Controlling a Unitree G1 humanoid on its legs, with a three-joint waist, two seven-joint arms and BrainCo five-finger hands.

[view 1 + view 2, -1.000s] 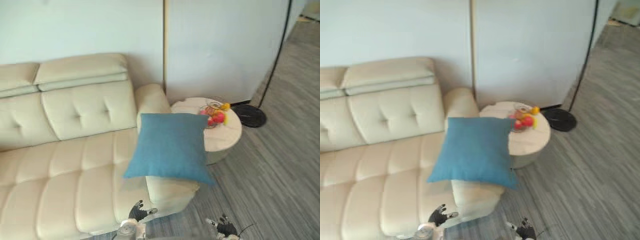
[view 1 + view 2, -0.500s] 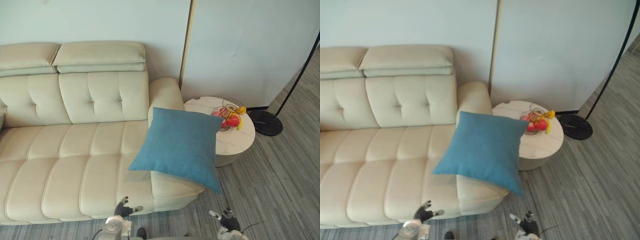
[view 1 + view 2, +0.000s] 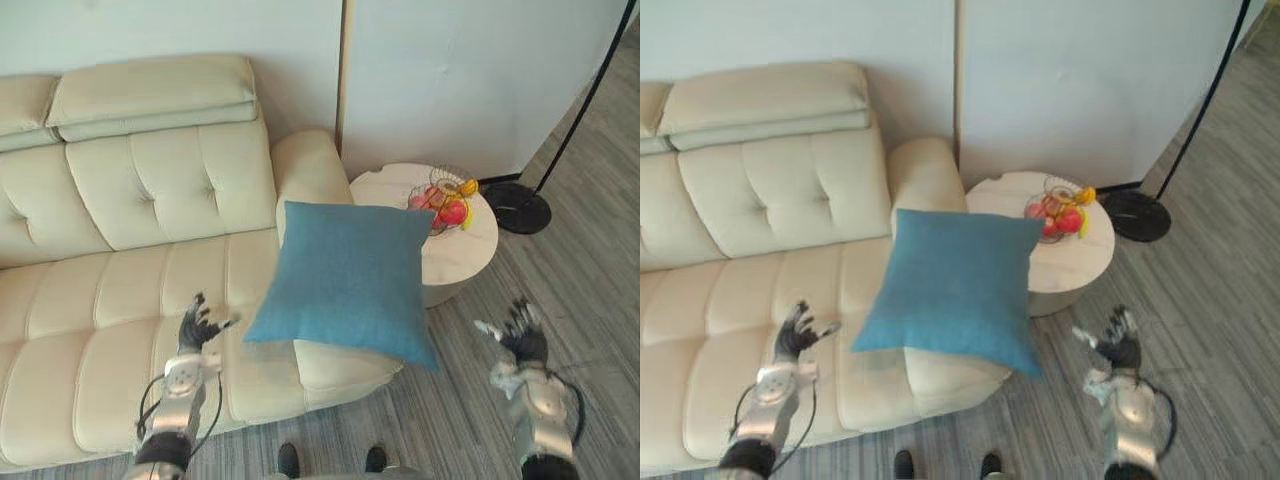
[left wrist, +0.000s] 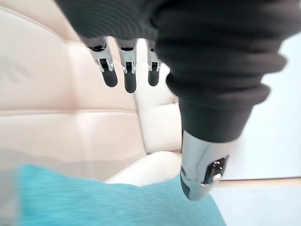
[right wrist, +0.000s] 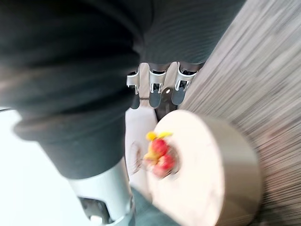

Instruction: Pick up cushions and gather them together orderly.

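A blue square cushion leans on the right armrest of a cream leather sofa, its lower edge hanging over the sofa's front right corner. My left hand hovers open over the seat, just left of the cushion, touching nothing. My right hand is raised open above the floor, right of the cushion and clear of it. In the left wrist view the cushion lies past my straight fingers.
A round white side table stands right of the armrest, with a wire basket of fruit on it. A floor lamp's black base and pole rise behind it. Grey plank floor lies to the right.
Both arms have risen from the lower edge: the left hand is now over the seat, the right hand over the floor. The camera has shifted. The cushion has not moved.
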